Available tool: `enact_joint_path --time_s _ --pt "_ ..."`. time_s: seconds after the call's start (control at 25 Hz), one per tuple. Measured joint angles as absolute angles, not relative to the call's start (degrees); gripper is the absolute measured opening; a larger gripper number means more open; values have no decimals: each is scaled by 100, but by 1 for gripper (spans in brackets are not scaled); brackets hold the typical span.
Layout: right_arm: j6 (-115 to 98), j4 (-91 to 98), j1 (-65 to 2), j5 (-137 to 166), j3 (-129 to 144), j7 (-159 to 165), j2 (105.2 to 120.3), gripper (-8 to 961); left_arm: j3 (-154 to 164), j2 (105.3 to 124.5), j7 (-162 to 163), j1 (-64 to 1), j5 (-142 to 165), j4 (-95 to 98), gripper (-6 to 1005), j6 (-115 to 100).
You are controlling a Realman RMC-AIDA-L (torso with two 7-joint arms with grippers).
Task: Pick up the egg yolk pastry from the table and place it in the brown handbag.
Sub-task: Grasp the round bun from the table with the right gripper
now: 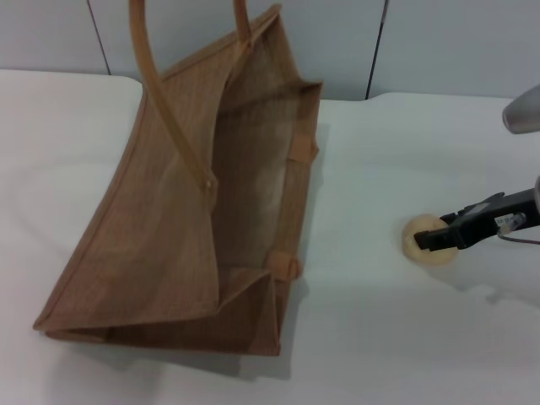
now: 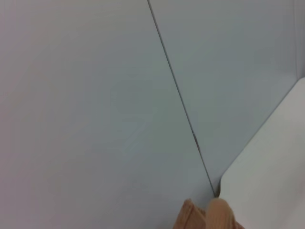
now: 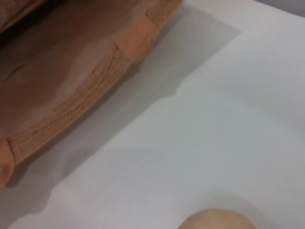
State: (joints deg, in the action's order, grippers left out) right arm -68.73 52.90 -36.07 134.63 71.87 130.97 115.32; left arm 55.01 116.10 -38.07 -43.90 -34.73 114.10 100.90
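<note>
The egg yolk pastry point(image 1: 416, 243), a small pale yellow ball, lies on the white table point(image 1: 380, 337) to the right of the brown handbag point(image 1: 169, 245). The bag stands open, its mouth facing right toward the pastry and its handles point(image 1: 169, 118) arching upward. My right gripper point(image 1: 435, 237) reaches in from the right edge and is at the pastry, partly covering its right side. The right wrist view shows the top of the pastry point(image 3: 217, 220) and the bag's woven rim point(image 3: 86, 102). My left gripper is out of view.
The left wrist view shows a grey panelled wall point(image 2: 119, 95), a table corner point(image 2: 271, 162) and the top of a bag handle point(image 2: 214, 217). A grey wall point(image 1: 422, 42) runs behind the table.
</note>
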Motion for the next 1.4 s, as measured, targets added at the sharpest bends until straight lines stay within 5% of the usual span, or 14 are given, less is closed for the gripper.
enact_joint_path --time_s 1.4 --pt "-7333 6351 -3478 13597 6655 13196 11576 348 5519 11618 -3856 -4387 -3481 11560 123 10036"
